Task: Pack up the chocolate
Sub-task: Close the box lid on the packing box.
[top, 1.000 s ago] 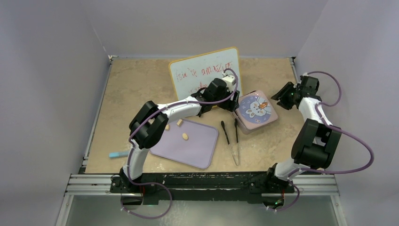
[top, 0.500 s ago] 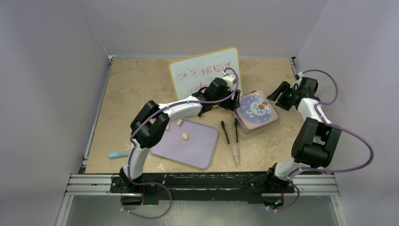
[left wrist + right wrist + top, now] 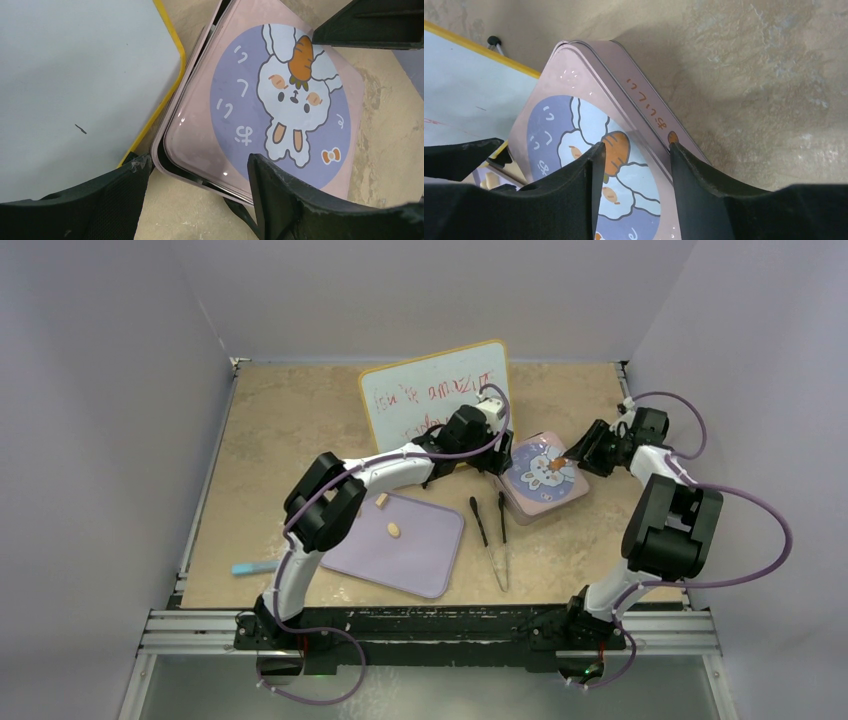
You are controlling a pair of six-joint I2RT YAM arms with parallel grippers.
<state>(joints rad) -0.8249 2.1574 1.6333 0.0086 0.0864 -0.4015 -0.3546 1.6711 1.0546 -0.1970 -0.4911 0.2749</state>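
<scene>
Chocolate (image 3: pixel 395 531): three small tan pieces in view, one partly hidden by the left arm, all loose on the tray (image 3: pixel 430 560), toward its far-left part. One is oval with its long axis roughly near to far; another is squarish and lies near the tray's far edge. Any further pieces are hidden, presumably under the lid (image 3: pixel 543 472), which sits printed side up on the box (image 3: pixel 515 508) and looks slightly askew on the base. Left gripper (image 3: pixel 199 162): jaws wide, holding nothing, set astride the box's left corner just beside the whiteboard (image 3: pixel 435 390); whether a finger presses the wall cannot be told. Right gripper (image 3: pixel 634 147): jaws partly apart, carrying nothing, straddling the lid's far-right rim with one finger over the printed top and the other outside the side wall; contact is probable but unclear. Key relation: the box lies directly between the two grippers, at opposite corners, so any lid move turns on that rim sitting inside the right jaws while the left one steadies the other side. The loose chocolate lies left of both grippers and nearer the arm bases, well apart from each. The left arm is the nearer, with the tongs (image 3: pixel 495 540) lying between tray and box, their long axis running near to far. The right arm would have to cross the box and tongs to reach it.
</scene>
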